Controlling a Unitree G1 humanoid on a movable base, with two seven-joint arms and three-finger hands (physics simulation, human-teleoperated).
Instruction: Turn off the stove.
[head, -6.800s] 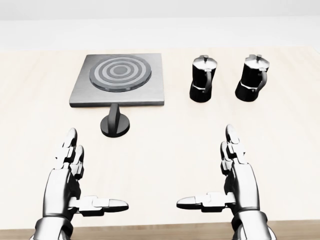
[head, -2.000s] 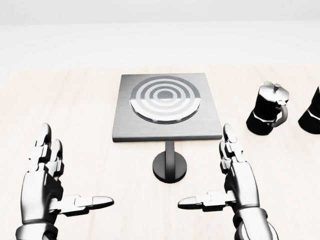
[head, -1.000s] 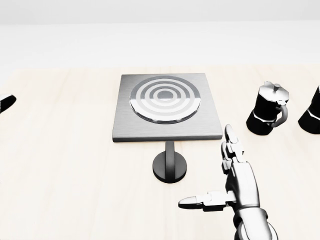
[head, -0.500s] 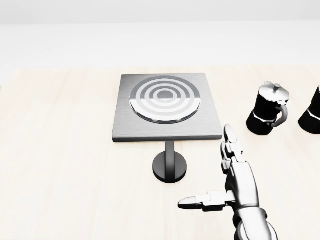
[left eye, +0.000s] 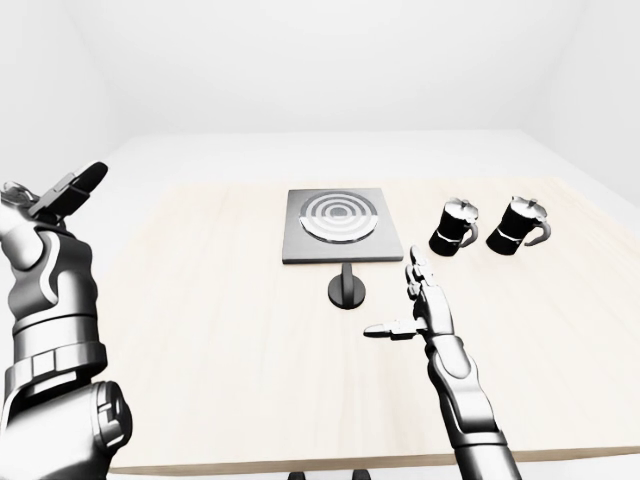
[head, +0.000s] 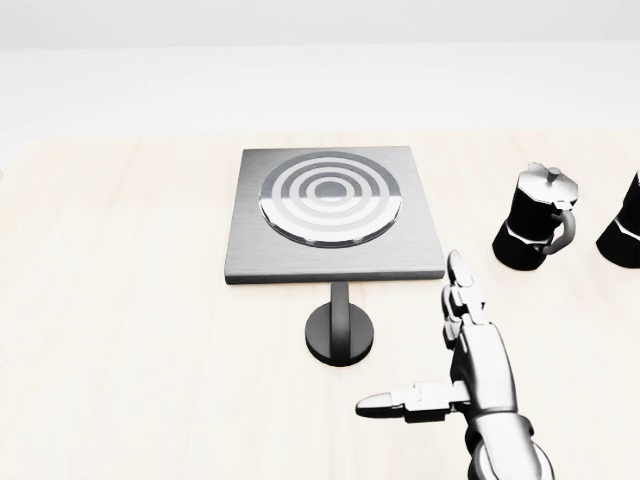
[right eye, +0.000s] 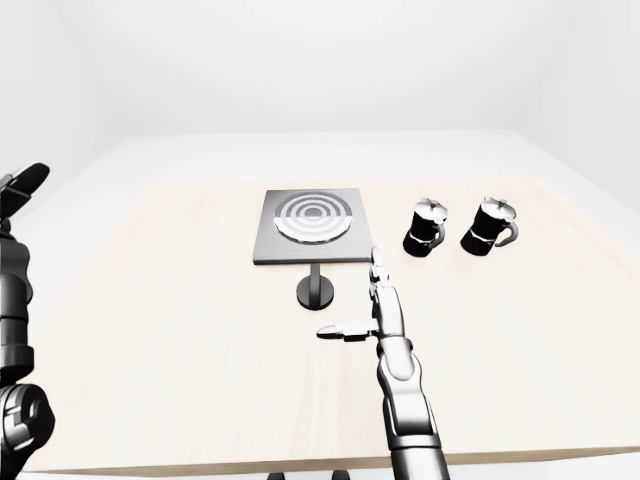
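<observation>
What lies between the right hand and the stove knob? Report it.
Nothing. In the head view, only bare tabletop separates the open right hand from the stove knob, which sits to the hand's upper left, just below the stove.

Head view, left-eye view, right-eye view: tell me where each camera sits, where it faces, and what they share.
Head view: on the head, looking steeply down at the square grey stove plate and its round black knob; only the open right hand shows.
Left-eye view: on the head, looking out over the pale wooden table; the raised left hand shows too.
Right-eye view: nearly the same picture, things shifted left.
All three share stove, knob, right hand and black moka pots.
</observation>
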